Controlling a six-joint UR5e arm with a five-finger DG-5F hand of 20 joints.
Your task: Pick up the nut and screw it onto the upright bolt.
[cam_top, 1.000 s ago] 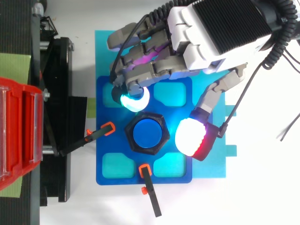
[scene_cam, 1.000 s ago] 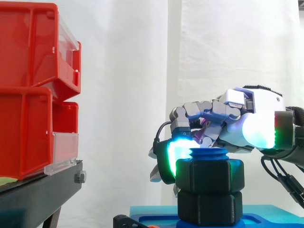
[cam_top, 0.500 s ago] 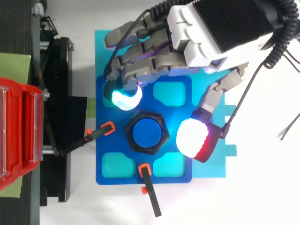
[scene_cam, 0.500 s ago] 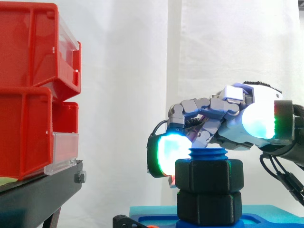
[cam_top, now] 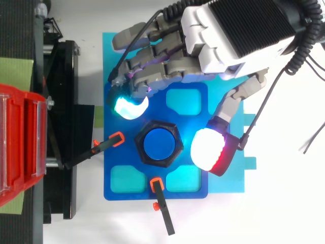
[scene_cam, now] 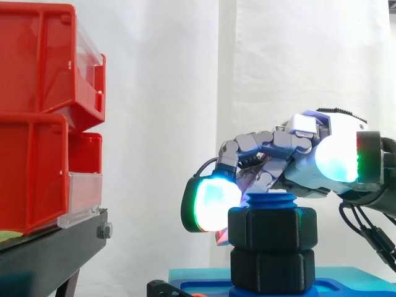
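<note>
Your hand (cam_top: 233, 35) hangs loosely spread, holding nothing. The nut (scene_cam: 273, 228) on the bolt (cam_top: 159, 144) sits between its thumb and fingers, apparently untouched.

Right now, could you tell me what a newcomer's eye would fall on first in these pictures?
The robot hand hangs with glowing white-cyan fingers either side of the black hexagonal plastic nut on the upright blue threaded bolt. Stacked red plastic bins stand at the left edge.

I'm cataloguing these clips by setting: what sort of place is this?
Most likely a robotics lab test bench: a white curtain backdrop, red bins on a black stand, and a robot hand at a black nut on a blue bolt standing on a blue plate.
</note>
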